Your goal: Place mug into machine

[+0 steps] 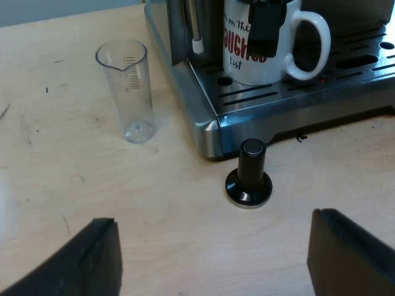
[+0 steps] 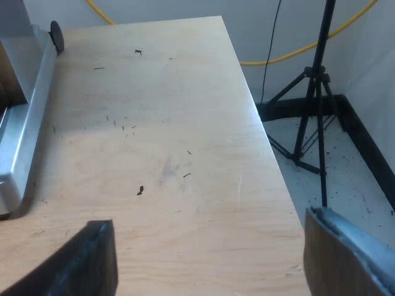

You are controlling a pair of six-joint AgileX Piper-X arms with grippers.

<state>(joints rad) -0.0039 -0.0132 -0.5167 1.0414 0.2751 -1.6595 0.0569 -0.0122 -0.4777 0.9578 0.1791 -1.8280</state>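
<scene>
A white mug [image 1: 247, 58] with red and black lettering stands upright on the espresso machine's slotted drip tray [image 1: 345, 74], its handle [image 1: 311, 46] turned sideways. A black piece [image 1: 266, 28] hangs in front of the mug's upper part. My left gripper [image 1: 213, 219] is open over the wooden table, short of the machine's front corner, with nothing between its fingers. My right gripper [image 2: 208, 219] is open over bare tabletop beside the machine's metal side [image 2: 24, 123], holding nothing.
A tamper [image 1: 248, 176] with a black knob stands on the table close to the machine's corner. A clear measuring glass [image 1: 126, 89] stands upright nearby. A steam wand [image 1: 196, 31] hangs beside the mug. Past the table's edge [image 2: 259, 123] stands a tripod [image 2: 315, 92] on the floor.
</scene>
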